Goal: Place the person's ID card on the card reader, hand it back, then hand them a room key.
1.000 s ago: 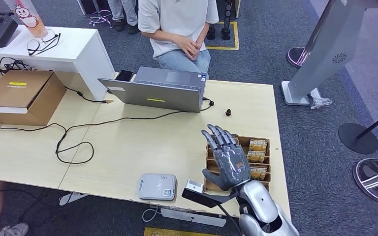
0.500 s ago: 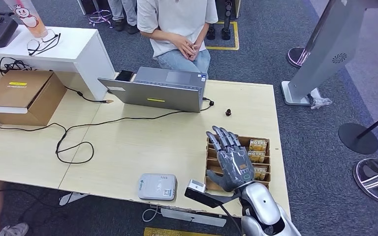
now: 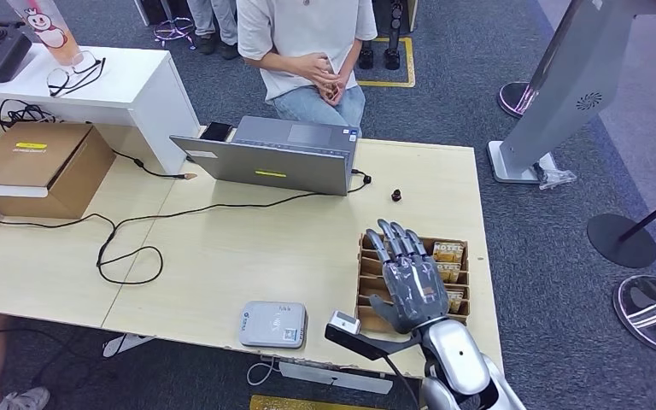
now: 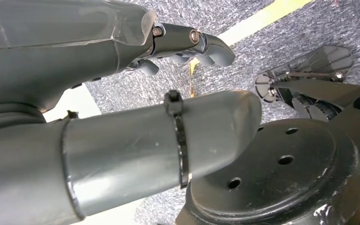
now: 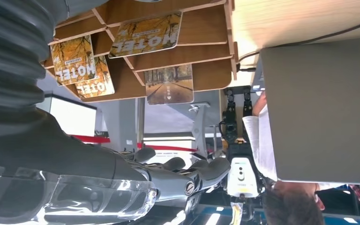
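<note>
Right hand (image 3: 410, 286) over key-card rack (image 3: 456, 295) — laptop (image 3: 273, 155) beyond.

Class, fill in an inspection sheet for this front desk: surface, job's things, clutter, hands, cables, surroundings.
Surface: pale wooden table.
Job's things: card reader near the front edge; wooden tray with hotel key cards; ID card: nothing seen.
Clutter: laptop, cardboard box, glasses.
Hands: right hand open above the tray, holding nothing; left hand hangs over carpet.
Cables: black cable looped across the table.
Surroundings: seated person behind the laptop; stanchion bases.
</note>
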